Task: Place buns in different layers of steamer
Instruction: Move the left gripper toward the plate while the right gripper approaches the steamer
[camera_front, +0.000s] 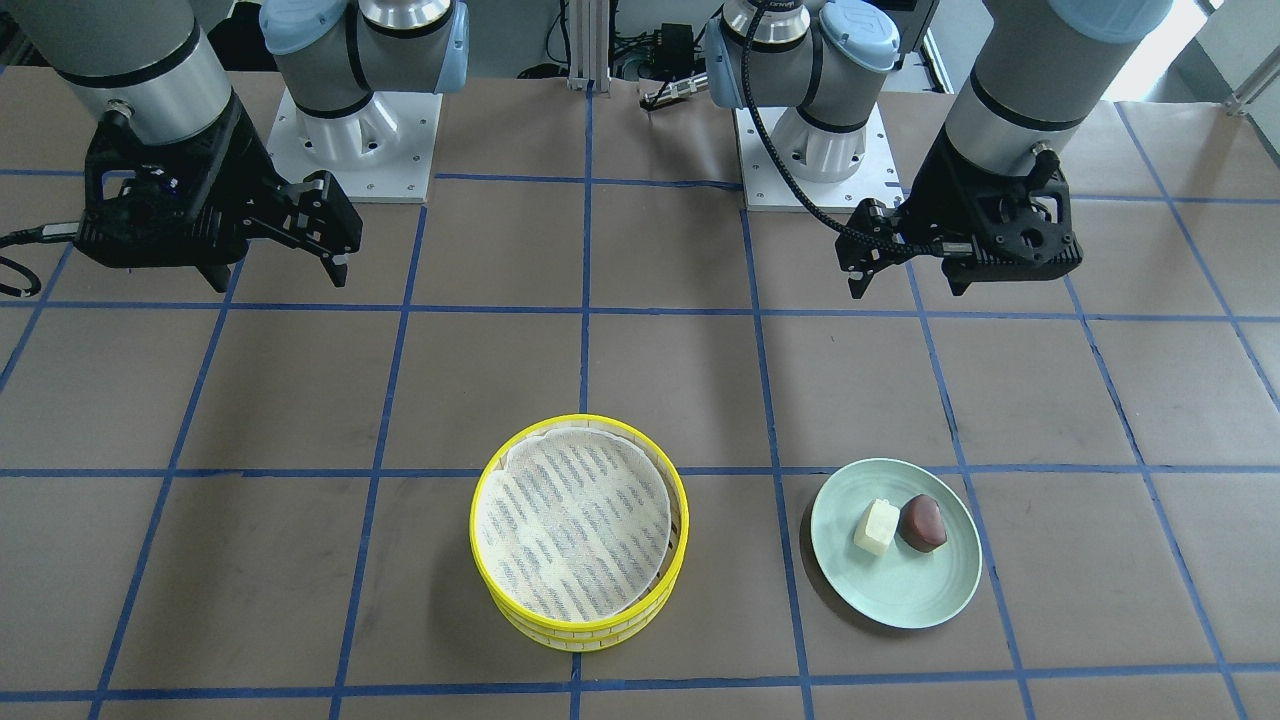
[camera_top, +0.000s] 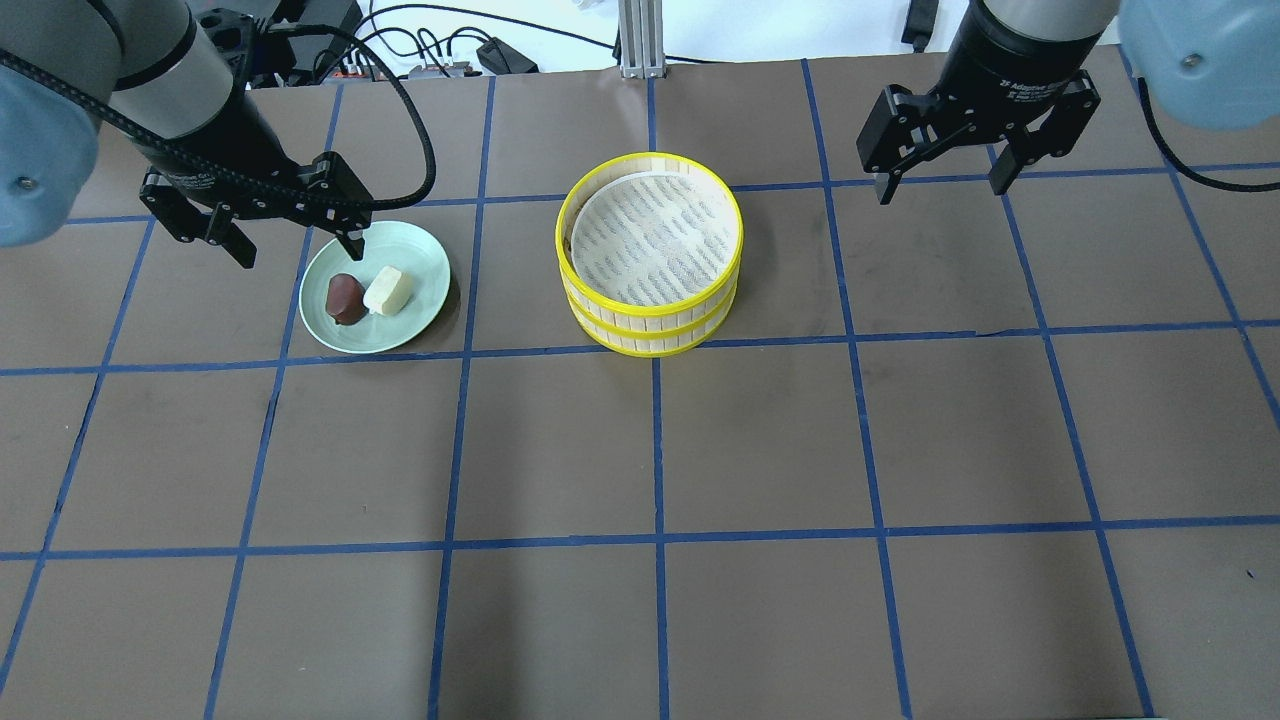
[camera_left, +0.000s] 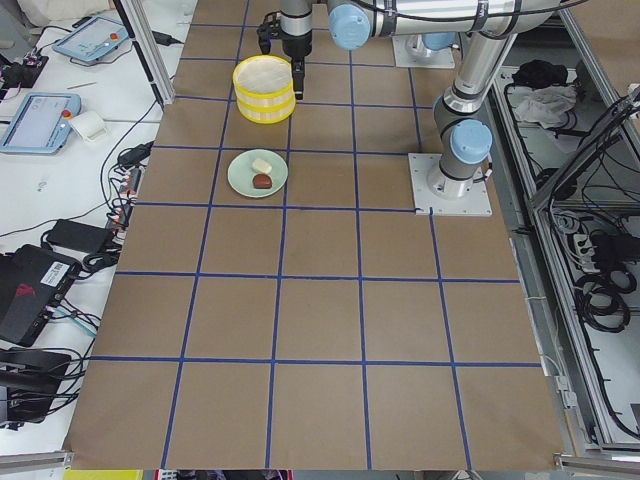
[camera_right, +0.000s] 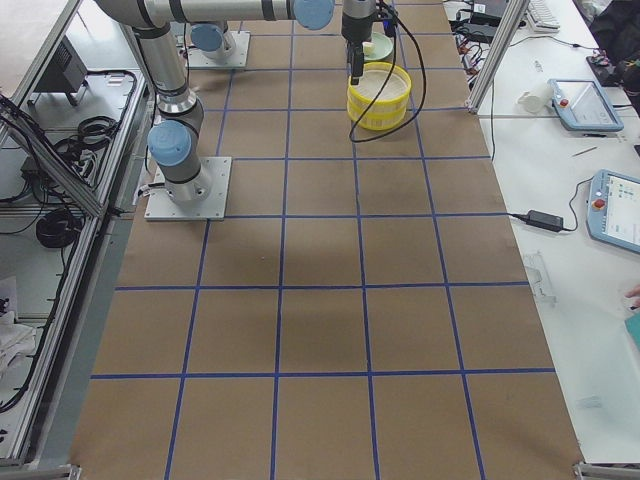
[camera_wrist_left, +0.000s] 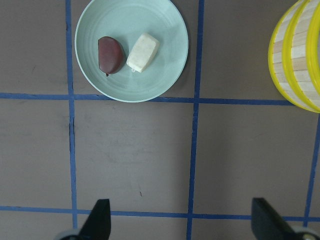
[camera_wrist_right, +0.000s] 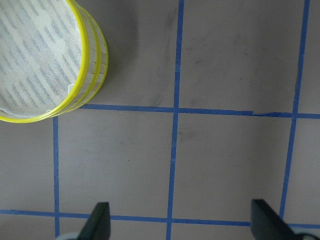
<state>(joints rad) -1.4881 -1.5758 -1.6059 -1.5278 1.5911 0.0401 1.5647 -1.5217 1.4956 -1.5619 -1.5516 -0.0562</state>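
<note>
Left tool (camera_top: 300, 250) spread, plate (camera_top: 422, 262) beside steamer (camera_top: 650, 326)

White bun (camera_top: 388, 290) beside brown bun (camera_top: 345, 298); two-tier steamer (camera_top: 650, 322) nearby

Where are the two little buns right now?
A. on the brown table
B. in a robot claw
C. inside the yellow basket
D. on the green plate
D: the white bun and the brown bun lie side by side on the green plate; the yellow steamer holds only its liner.
</note>
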